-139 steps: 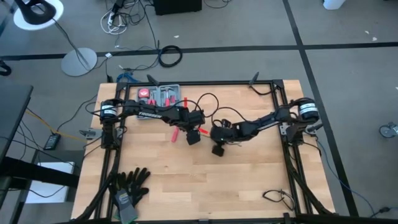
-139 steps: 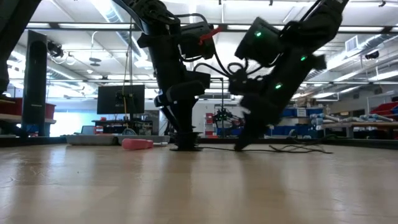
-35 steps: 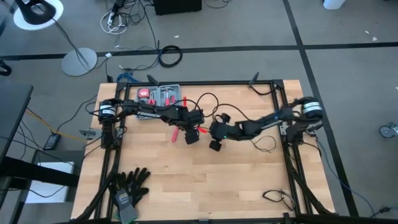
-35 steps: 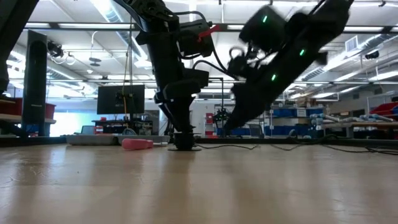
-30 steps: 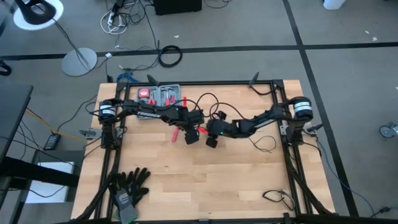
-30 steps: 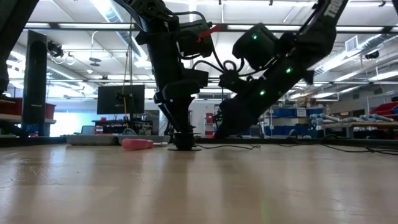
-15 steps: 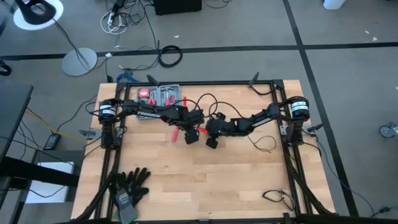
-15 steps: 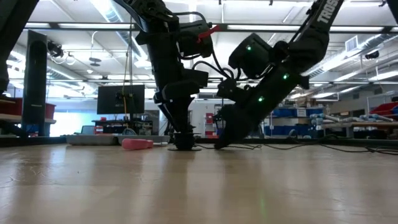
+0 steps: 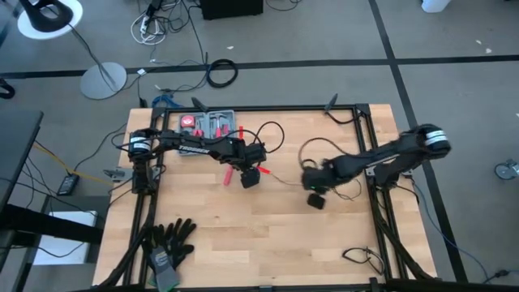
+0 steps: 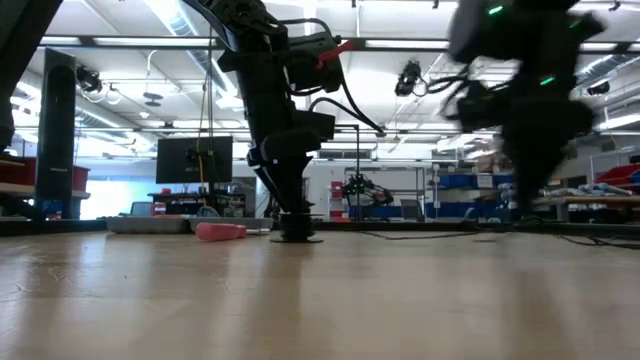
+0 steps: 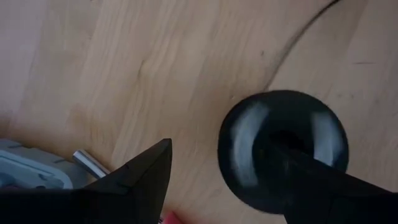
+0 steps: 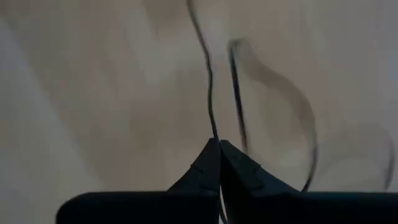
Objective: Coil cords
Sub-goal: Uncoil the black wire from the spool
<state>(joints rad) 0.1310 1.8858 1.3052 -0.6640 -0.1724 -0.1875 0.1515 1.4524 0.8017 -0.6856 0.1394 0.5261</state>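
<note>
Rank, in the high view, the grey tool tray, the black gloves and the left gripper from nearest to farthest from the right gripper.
From the right gripper:
1. Left gripper, mid-table.
2. Grey tool tray, far-left edge.
3. Black gloves, near-left corner.

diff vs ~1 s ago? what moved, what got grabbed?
The right gripper swung away from the table's middle toward its own side and shut on the cord, drawing it along; in the high view it now sits at. The left gripper stayed open at the middle, one finger over the black puck. The tool tray and gloves did not move.
</note>
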